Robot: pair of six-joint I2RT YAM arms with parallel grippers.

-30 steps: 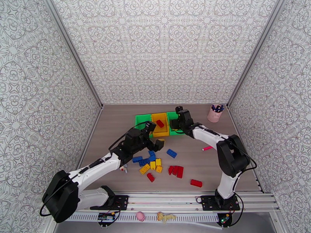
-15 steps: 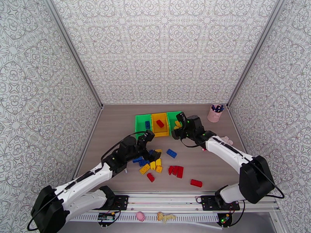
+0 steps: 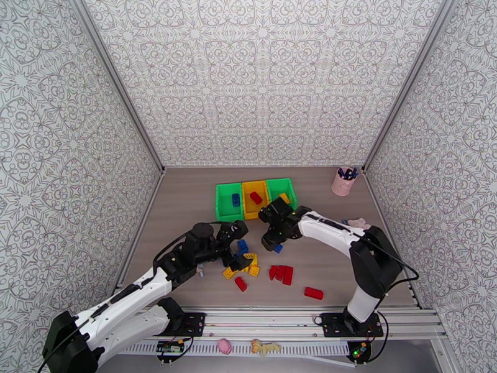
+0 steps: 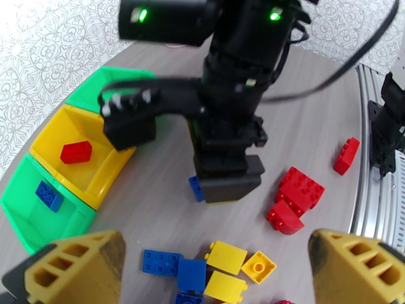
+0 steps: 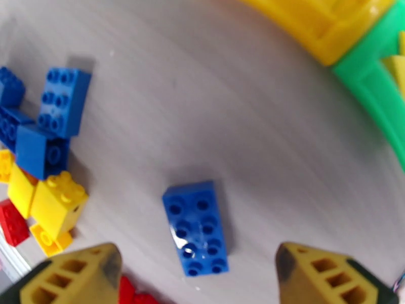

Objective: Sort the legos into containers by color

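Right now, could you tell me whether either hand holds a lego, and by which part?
Nothing is held; left hand and right hand are open, the right over a blue lego.

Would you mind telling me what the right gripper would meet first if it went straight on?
Most likely the lone blue brick, lying studs-up on the table between the right gripper's open fingers; how far below it lies is unclear.

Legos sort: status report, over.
Left claw open over mixed pile. Right claw open above lone blue lego, not gripping. Bins show one blue, one red, some yellow. Nothing blocking.
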